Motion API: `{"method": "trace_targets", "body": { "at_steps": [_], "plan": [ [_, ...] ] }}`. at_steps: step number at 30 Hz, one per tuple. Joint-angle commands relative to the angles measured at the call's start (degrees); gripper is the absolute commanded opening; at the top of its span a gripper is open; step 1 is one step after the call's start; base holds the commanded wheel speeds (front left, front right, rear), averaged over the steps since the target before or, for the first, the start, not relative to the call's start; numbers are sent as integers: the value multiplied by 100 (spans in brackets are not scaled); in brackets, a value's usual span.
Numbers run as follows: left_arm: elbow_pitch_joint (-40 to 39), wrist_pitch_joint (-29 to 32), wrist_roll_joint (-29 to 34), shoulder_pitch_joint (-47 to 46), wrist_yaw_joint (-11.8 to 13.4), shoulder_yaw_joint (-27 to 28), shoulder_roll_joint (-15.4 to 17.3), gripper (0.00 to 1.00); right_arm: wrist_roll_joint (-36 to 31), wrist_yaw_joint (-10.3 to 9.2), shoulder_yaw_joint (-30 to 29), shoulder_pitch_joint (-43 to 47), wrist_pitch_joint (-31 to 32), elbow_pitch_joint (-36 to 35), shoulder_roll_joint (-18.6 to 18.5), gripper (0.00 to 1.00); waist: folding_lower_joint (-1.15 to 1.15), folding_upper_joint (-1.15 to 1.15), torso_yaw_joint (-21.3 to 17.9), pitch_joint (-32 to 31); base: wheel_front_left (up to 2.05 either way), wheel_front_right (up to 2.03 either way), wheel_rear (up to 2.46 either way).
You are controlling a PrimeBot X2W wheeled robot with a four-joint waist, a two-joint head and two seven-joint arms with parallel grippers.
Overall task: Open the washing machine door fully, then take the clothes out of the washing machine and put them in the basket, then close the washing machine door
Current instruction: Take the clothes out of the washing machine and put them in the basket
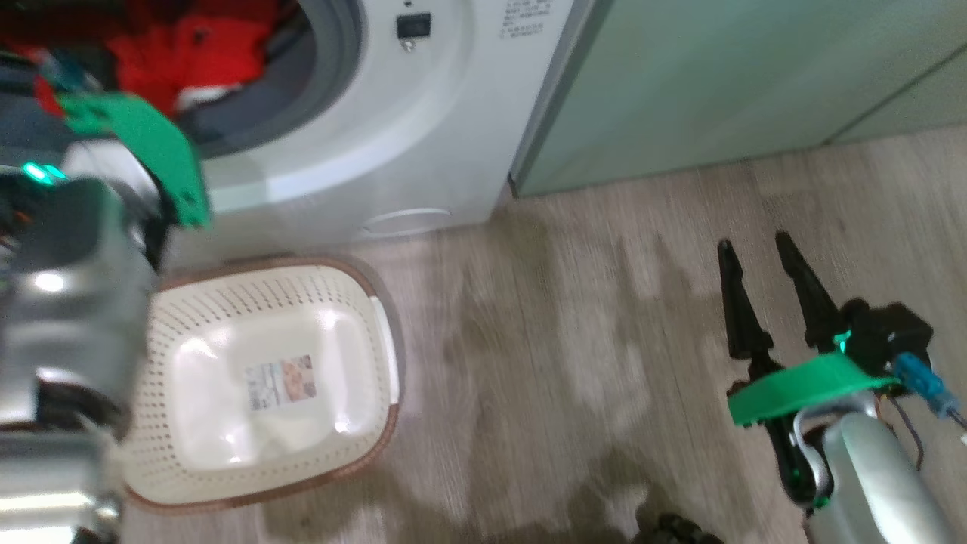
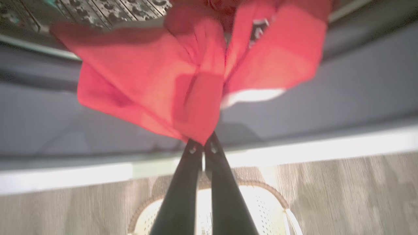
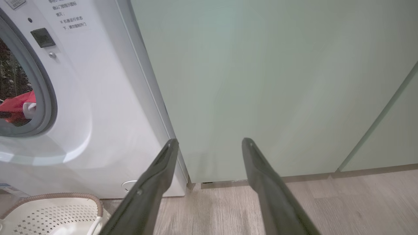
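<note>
Centre of the left wrist view: the left gripper (image 2: pixel 202 147) pinches a fold of the thin red garment (image 2: pixel 156 81), white-trimmed and bunched at the drum mouth of the washing machine (image 1: pixel 393 128), probably to draw it out over the cream basket (image 1: pixel 189 317) below. Lower right of the head view, the right gripper (image 1: pixel 754 245) is spread, empty, parked clear.

Floor (image 1: pixel 604 317) is laid w/ pale grey-brown wood-look planks. Soft shadows and dull glare patches are seen on it. Pale green cabinets (image 3: pixel 261 81) are set along the back, w/ flat matt fronts. A thin seam (image 3: pixel 375 125) is seen btwn two doors at right. Light is even, from above.
</note>
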Motion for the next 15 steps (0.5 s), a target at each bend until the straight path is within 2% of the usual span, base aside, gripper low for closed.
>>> {"method": "trace_targets", "body": {
  "at_steps": [1, 6, 15],
  "plan": [
    [-90, -149, -29, 175, -65, 17, 72, 0, 20, 37, 73, 189, -54, -111, -131, 100, 0, 0, 239, -408, 0, 0, 0],
    [-52, -508, -83, 874, -263, -177, -312, 0, 27, 37, 61, 410, -54, -66, -224, 100, 0, 0, 548, -889, 0, 0, 0],
    [-17, -940, -157, 1965, -325, -631, -667, 0, 27, 37, 0, 803, -54, -25, -341, 100, 0, 0, 1221, -1535, 0, 0, 0]
  ]
}}
